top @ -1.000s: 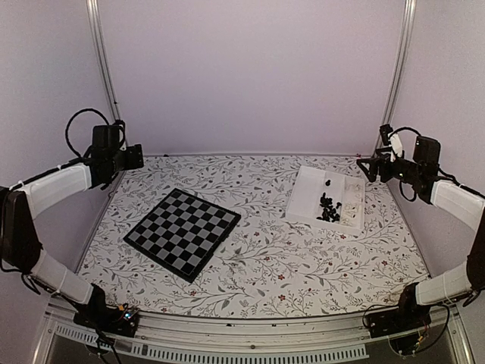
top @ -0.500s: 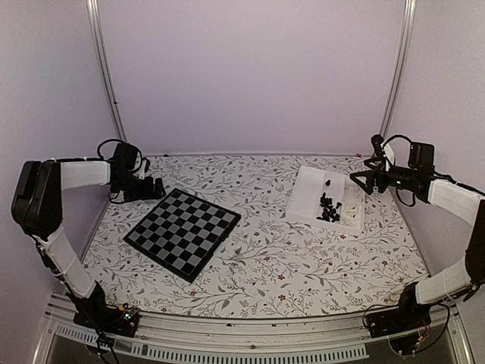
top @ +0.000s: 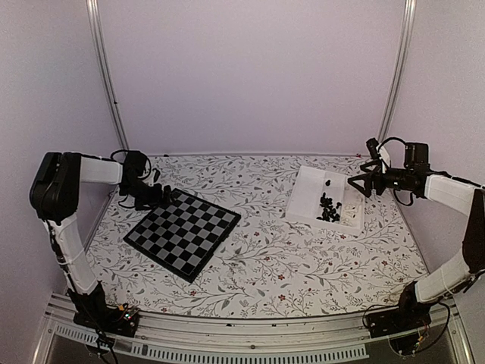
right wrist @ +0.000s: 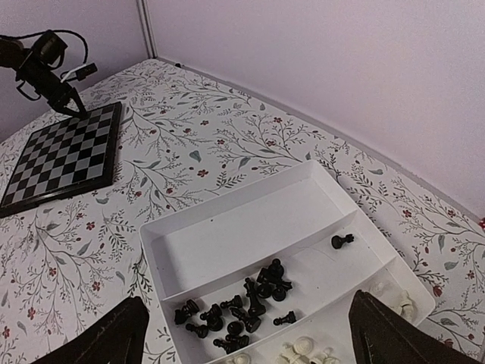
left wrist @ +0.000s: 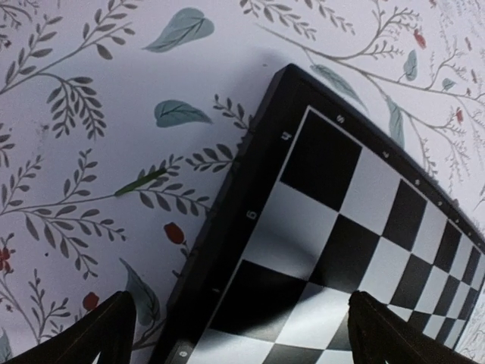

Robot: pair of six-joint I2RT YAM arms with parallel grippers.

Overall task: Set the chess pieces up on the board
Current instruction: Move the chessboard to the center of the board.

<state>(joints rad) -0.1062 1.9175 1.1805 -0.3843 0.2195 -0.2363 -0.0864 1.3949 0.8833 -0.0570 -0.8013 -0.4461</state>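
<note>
Chess pieces point(right wrist: 261, 287) in white tray point(right wrist: 242, 227), cream pieces point(right wrist: 303, 349) beside — board point(right wrist: 64, 155) apart

The left end effector point(left wrist: 241, 335) hovers, spread wide, over the board's point(left wrist: 356, 227) corner.

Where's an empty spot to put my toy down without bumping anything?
The flowery table is bare between the board and the white tray, and along the near edge. The board's squares are all bare, as is the tray's biggest compartment. Crowded: the chess pieces heaped in the middle compartment, and the board's far corner by the left gripper.
</note>
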